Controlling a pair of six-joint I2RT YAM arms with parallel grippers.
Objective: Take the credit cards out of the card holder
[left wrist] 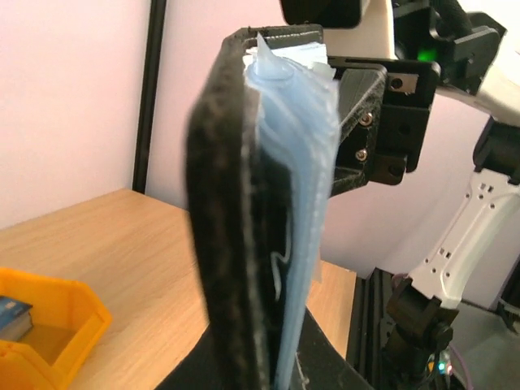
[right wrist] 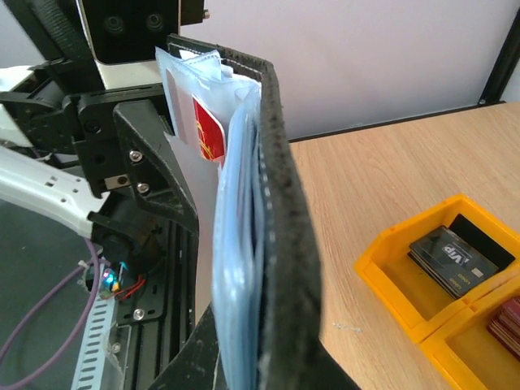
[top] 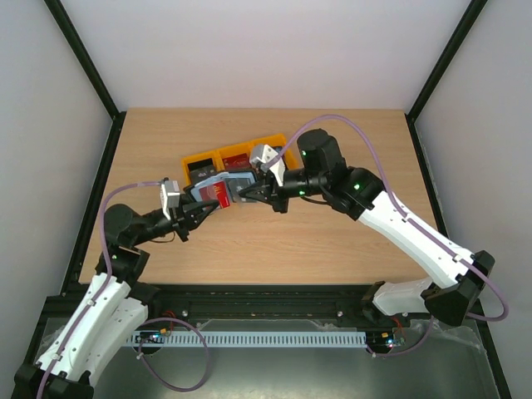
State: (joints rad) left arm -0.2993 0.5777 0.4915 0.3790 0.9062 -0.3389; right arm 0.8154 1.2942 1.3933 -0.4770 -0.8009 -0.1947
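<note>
The card holder (top: 206,193) is up off the counter (top: 332,245), held in the air between my two arms just left of the middle of the overhead frame, right in front of the yellow bins (top: 199,158). It is opened, with the blue-grey pockets facing the overhead camera. A red card (right wrist: 207,132) sits in one of the clear inner pockets. On the right wrist view its corner shows high in the frame, left of the black cover edge. I cannot tell whether other pockets hold cards.

My left hand (top: 202,213) is clenched on the card holder's lower-left side in the overhead frame. On the left wrist view the case stands on edge up the centre of the frame, black cover on the left and pale blue pocket layers on the right. My right hand (top: 244,194) is clenched on the opposite side; the left wrist view shows it pinching the top right of the case.

The bins lie in a slanting row in the upper middle of the overhead frame. On the right wrist view, one compartment at lower right holds a dark grey card (right wrist: 452,260) with pale lettering, and dark red cards (right wrist: 505,327) lie in the next compartment, at the frame's edge.
</note>
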